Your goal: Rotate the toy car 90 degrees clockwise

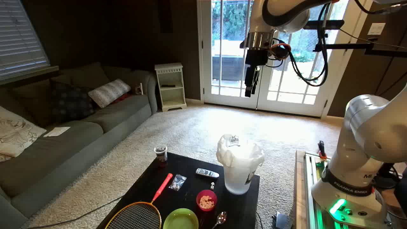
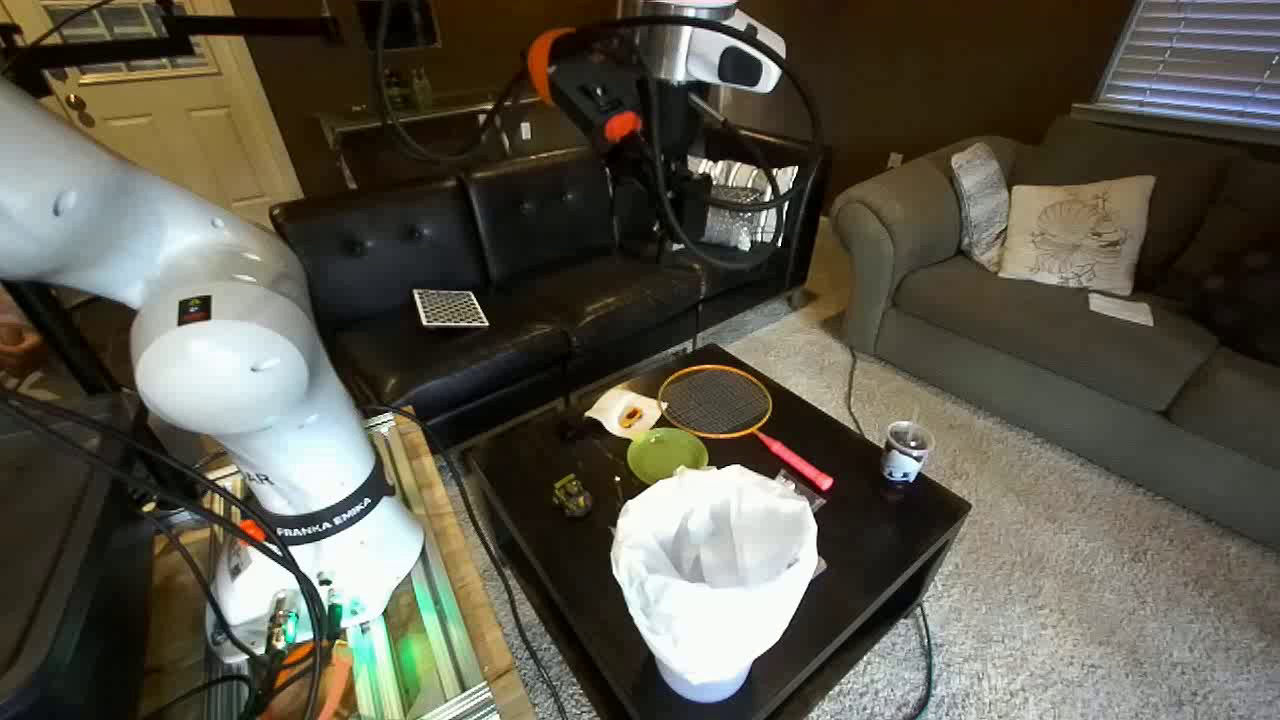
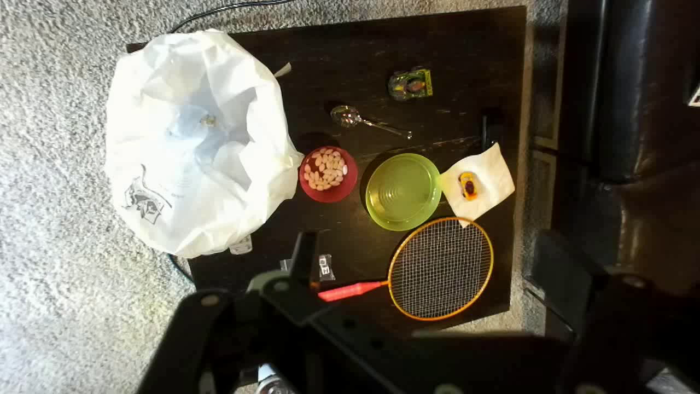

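Note:
A small yellow-orange toy car (image 3: 468,186) lies on a white napkin (image 3: 492,169) beside the green plate in the wrist view. It also shows small on the napkin in an exterior view (image 2: 631,416). A second toy vehicle, green and black (image 3: 410,85), stands on the dark table (image 3: 350,49); it shows in an exterior view too (image 2: 572,496). My gripper (image 3: 427,241) is open and empty, its fingers wide apart. It hangs high above the table, apart from both toys, and shows in an exterior view (image 1: 251,90).
A lined white bin (image 3: 202,148) stands tall at one table end. A red bowl of pale pieces (image 3: 328,175), a shiny spoon (image 3: 369,120), a green plate (image 3: 403,191), a racket (image 3: 440,268), a small bag (image 3: 326,267), a remote (image 1: 207,173) and a cup (image 2: 906,452) are on the table.

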Robot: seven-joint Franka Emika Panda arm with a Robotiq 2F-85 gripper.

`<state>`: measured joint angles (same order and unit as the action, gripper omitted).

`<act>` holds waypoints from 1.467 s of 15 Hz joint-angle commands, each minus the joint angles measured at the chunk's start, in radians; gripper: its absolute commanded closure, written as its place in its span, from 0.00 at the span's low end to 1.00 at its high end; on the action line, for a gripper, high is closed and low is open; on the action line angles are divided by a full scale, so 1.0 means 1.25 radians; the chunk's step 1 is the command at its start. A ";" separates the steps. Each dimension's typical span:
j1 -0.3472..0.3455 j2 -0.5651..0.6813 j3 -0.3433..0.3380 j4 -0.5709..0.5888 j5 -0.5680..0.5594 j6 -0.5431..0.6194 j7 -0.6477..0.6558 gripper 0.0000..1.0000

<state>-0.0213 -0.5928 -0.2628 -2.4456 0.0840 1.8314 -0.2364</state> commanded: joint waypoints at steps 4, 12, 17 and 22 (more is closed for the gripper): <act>-0.022 0.004 0.018 0.002 0.011 -0.003 -0.010 0.00; 0.023 0.034 0.071 -0.031 -0.027 0.011 -0.089 0.00; 0.095 0.092 0.166 -0.092 -0.030 0.062 -0.135 0.00; 0.170 0.188 0.249 -0.117 -0.056 0.144 -0.176 0.00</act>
<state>0.1534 -0.4230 0.0100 -2.5847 0.0594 1.9577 -0.4114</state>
